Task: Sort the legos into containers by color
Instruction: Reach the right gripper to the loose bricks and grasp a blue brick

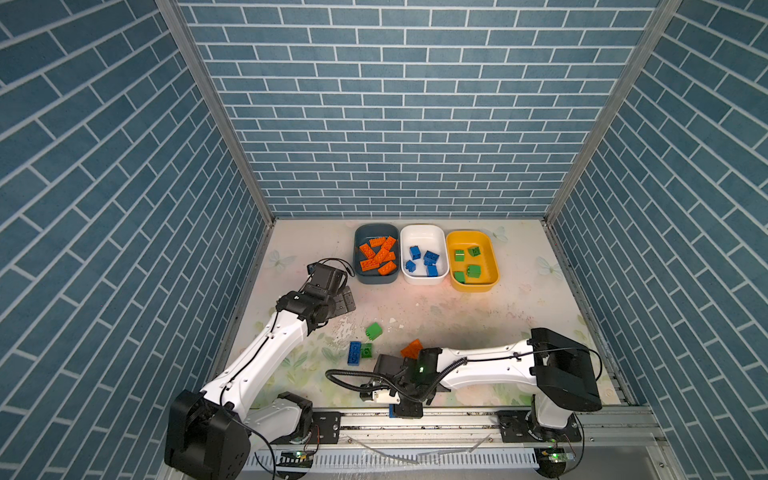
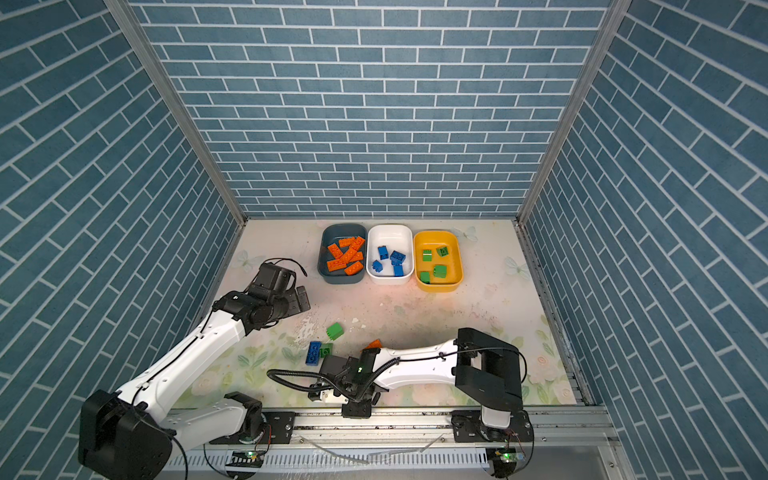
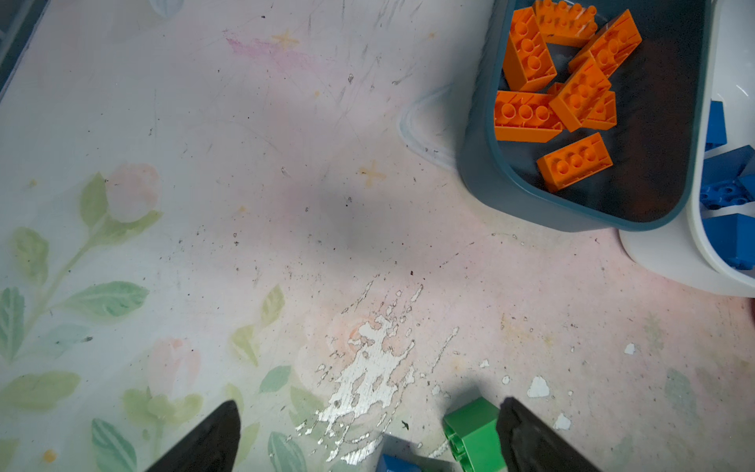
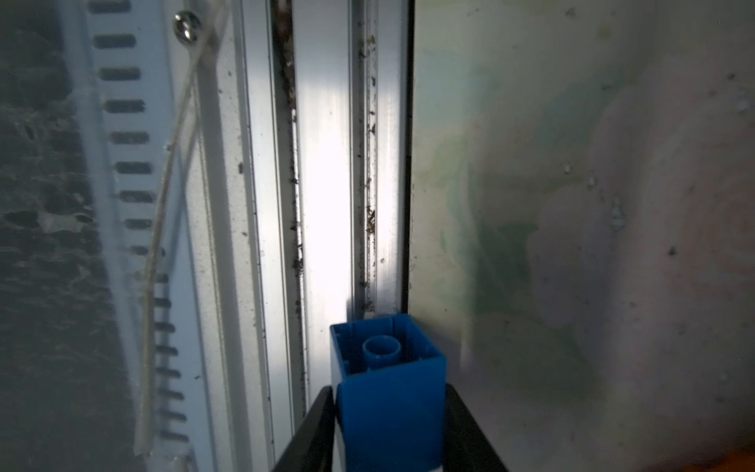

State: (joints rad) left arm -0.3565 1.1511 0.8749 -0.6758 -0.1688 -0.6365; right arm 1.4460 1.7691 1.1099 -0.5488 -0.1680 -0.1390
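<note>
My right gripper (image 4: 388, 392) is shut on a small blue lego (image 4: 388, 367) at the table's front edge, over the metal rail (image 4: 322, 204); in a top view the right gripper (image 1: 401, 409) shows only a blue sliver. My left gripper (image 3: 369, 425) is open and holds nothing, and a green lego (image 3: 474, 433) lies close to one finger. In a top view the left gripper (image 1: 345, 301) hangs left of centre. Loose on the table are a green lego (image 1: 374, 331), a blue one (image 1: 354, 353), another green (image 1: 366, 351) and an orange one (image 1: 411, 348).
At the back stand the teal container (image 1: 374, 279) with several orange legos, the white container (image 1: 424, 279) with several blue ones, and the yellow container (image 1: 473, 286) with several green ones. The right arm (image 1: 478, 361) lies across the table's front.
</note>
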